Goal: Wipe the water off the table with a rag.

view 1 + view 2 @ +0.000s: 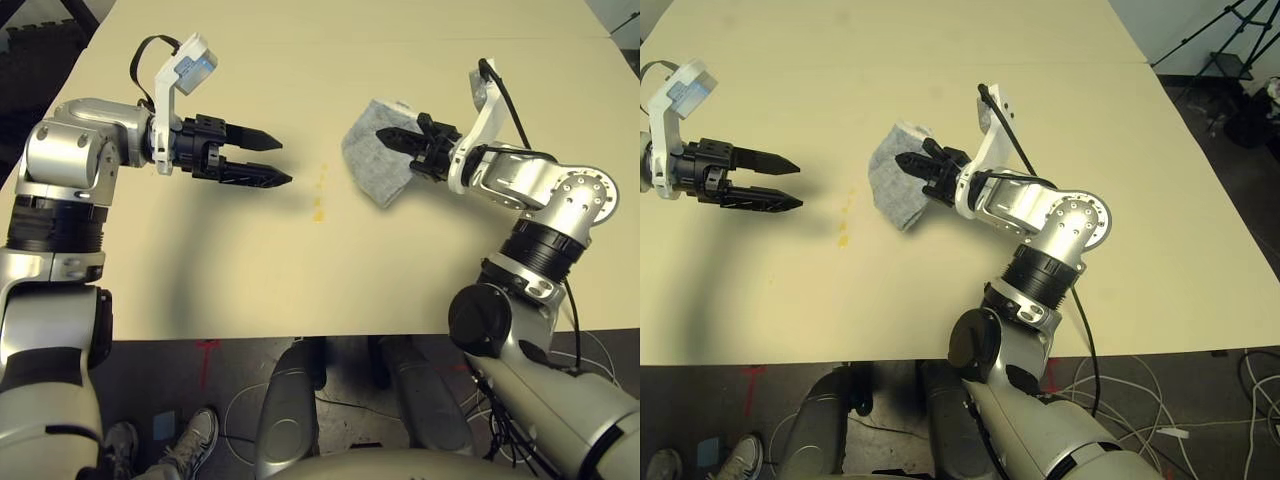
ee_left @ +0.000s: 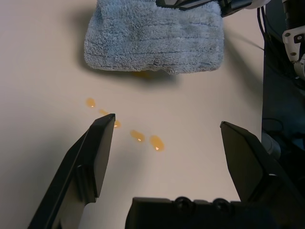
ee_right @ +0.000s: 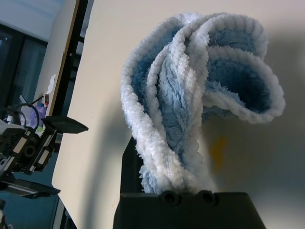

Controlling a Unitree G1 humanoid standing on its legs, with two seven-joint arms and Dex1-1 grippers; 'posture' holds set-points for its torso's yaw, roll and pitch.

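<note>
The rag (image 1: 375, 165), light blue terry cloth, hangs bunched from my right gripper (image 1: 383, 134), which is shut on it right of the table's (image 1: 200, 270) middle. The rag's folds (image 3: 190, 90) hide the fingers in the right wrist view. The water (image 1: 319, 192) is a short line of tiny yellow-orange spots just left of the rag, also seen as drops (image 2: 143, 137) in the left wrist view. One more spot lies at the rag's lower edge (image 2: 152, 43). My left gripper (image 1: 285, 163) hovers open left of the spots, pointing at them, with nothing between its fingers.
The table's front edge (image 1: 300, 335) runs close to my body. A second tabletop (image 1: 1200, 110) joins at the far end. Below the edge are floor cables (image 1: 1140, 400) and a person's shoes (image 1: 190, 440). A tripod (image 1: 1230, 30) stands at the far right.
</note>
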